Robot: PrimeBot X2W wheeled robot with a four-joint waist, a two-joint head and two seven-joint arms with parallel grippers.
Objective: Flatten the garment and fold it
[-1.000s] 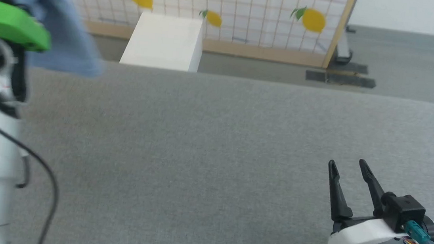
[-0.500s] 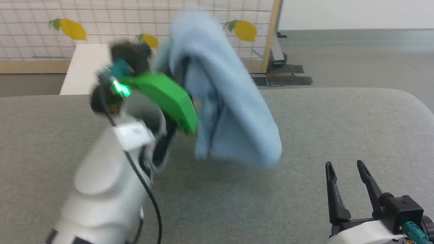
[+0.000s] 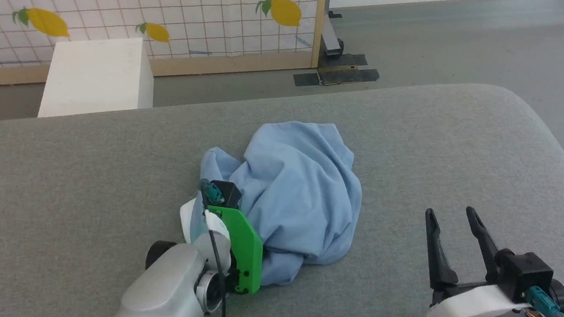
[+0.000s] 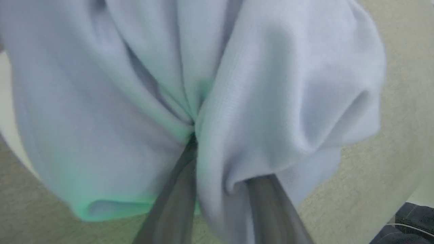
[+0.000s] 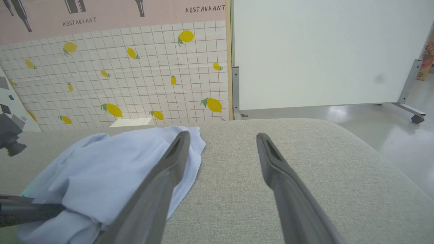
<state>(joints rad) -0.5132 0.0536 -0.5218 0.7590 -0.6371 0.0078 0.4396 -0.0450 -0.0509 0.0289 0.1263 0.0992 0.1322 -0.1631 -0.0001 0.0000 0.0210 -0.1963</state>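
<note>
Light-blue knit, the garment [image 3: 299, 196] lies as a crumpled heap near the middle of the grey upholstered pad [image 3: 104, 172], clear of every edge but close to the far one. Its folds overlap, and which part is collar, hem or sleeve cannot be told. Flattening is judged not yet begun. The left gripper [image 4: 220, 169] is buried in the near-left side of the heap. Its fingers [image 4: 176, 200] stand somewhat apart with a fold of cloth lying between and over them; whether they pinch it cannot be told. The right gripper [image 3: 450, 212] is spread wide and empty, hovering toward the pad's near right corner, apart from the garment. Findings on risk: cloth draped over the left fingers is likely to snag on withdrawal and drag the heap along, bunching it further. A grasp taken blind in this heap could catch several layers at once, so a pull would twist the cloth rather than spread it. Soft knit may stretch under a one-sided pull, and a long drag toward the near edge could slide the garment off the pad.
</note>
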